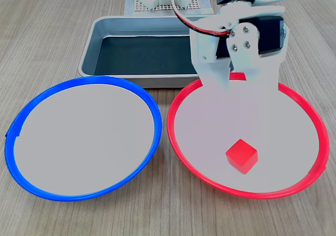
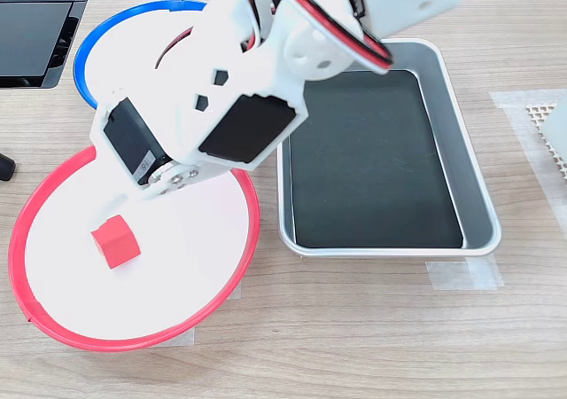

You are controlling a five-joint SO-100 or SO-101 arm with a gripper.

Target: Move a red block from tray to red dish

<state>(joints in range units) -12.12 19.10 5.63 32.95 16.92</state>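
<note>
The red block is held at my gripper's fingertips over the red dish, toward its near side in the first exterior view. My gripper hangs over the dish's far rim, its fingers reaching down to the block. Its white fingers stand slightly apart with the block between them, though they blend into the pale dish. The tray behind the dish shows only its dark bottom; my arm covers its right corner in the first exterior view.
A blue-rimmed dish sits beside the red one, to its left in the first exterior view. The arm's white perforated base stands behind the tray. Dark flat objects lie at the second exterior view's upper left.
</note>
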